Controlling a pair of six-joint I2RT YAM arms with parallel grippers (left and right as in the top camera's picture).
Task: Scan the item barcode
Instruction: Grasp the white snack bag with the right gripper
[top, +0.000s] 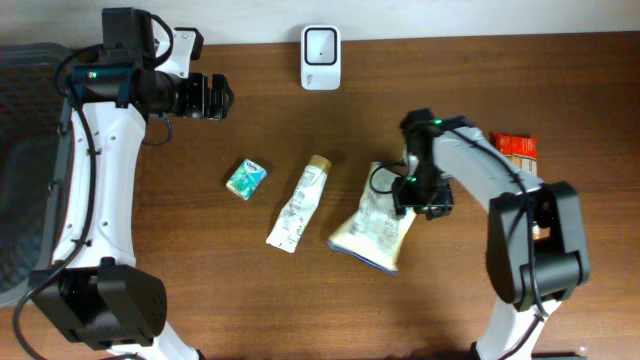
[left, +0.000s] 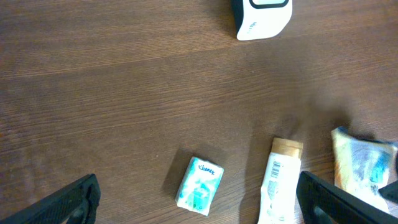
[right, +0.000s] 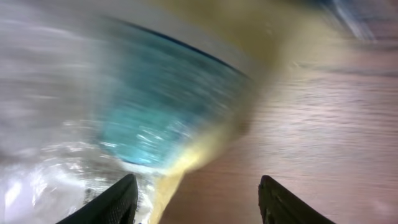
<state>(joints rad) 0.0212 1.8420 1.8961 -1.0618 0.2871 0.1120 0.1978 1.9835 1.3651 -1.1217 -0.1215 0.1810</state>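
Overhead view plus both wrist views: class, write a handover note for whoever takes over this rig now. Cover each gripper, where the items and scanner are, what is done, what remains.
Left gripper: open, empty, at the far left of the table.
Right gripper: open, at the pouch's right edge, gripping nothing.
Scanner: far centre. Tissue pack, tube and pouch lie in a row mid-table. An orange packet lies far right.
Done: no scan evident; no item is at the scanner.
Left: grasp an item and show its barcode to the scanner.
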